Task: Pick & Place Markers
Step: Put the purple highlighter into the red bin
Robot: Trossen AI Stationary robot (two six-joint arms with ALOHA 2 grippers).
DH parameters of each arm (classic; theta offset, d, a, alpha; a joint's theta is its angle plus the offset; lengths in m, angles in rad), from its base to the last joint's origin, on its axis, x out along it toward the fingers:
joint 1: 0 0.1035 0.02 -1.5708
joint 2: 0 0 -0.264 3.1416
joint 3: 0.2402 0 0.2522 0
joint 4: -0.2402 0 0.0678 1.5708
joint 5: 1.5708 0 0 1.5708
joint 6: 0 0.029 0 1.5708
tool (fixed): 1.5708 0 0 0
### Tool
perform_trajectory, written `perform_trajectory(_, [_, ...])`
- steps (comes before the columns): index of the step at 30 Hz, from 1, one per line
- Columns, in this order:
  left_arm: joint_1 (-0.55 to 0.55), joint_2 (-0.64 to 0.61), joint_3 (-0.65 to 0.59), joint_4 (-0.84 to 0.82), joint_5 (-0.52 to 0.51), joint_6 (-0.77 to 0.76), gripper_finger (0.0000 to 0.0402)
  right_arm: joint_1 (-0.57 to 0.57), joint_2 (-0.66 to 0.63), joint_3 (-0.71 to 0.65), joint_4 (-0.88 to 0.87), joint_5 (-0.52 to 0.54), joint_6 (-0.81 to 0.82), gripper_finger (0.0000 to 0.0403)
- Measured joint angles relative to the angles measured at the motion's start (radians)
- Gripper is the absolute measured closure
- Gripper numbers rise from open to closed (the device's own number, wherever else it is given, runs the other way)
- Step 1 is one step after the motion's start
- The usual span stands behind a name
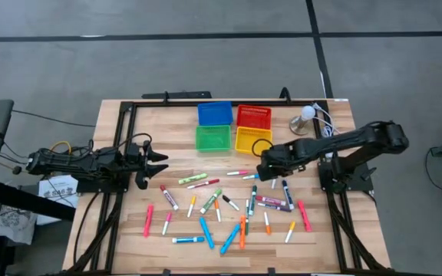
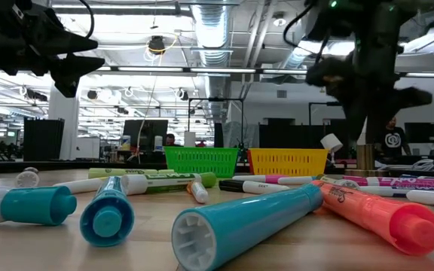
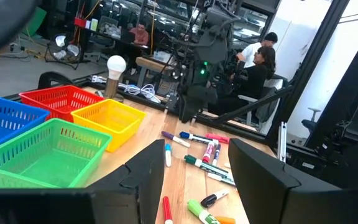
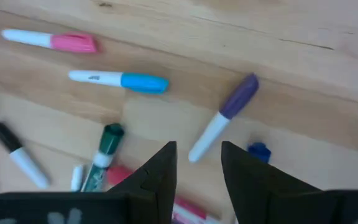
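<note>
Markers (image 1: 229,207) scattered across near half of wooden table (image 1: 328,230), right gripper (image 4: 196,163) low above purple-capped marker (image 4: 224,115), fingers narrowly parted, apparently empty, left gripper (image 1: 158,169) open, holding nothing, hovering at table's left.

Both arms black, matte, built from chunky jointed links — the left arm (image 1: 83,163) enters from the 9 o'clock side of the high view, the right arm (image 1: 344,146) from 3 o'clock. Yellow and dark cables loop around the left arm's rear links. Left gripper (image 1: 159,166): two black pointed fingers. Right gripper (image 4: 197,168): two flat, dark, wedge-shaped fingers (image 4: 160,171) with angular tips. A small green light glows on the right arm's body — seen from the left wrist.
</note>
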Motion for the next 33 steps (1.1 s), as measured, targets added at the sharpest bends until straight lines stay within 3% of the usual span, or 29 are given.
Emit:
perform_trajectory(9, [0.000, 0.006, 0.000, 0.001, 0.000, 0.000, 0.0224, -0.004, 0.103, 0.000, 0.021, -0.060, -0.059, 0.0289])
perform_trajectory(25, [0.000, 0.012, 0.000, 0.000, 0.000, 0.000, 0.0224, 0.007, 0.101, 0.001, -0.006, -0.034, 0.014, 0.0288])
perform_trajectory(29, [0.000, 0.012, 0.000, 0.000, 0.000, 0.000, 0.0224, 0.007, 0.101, 0.001, -0.006, -0.029, 0.014, 0.0264])
perform_trajectory(33, [0.000, 0.012, 0.000, 0.000, 0.000, 0.000, 0.0224, 0.007, 0.101, 0.001, -0.012, -0.026, 0.043, 0.0213])
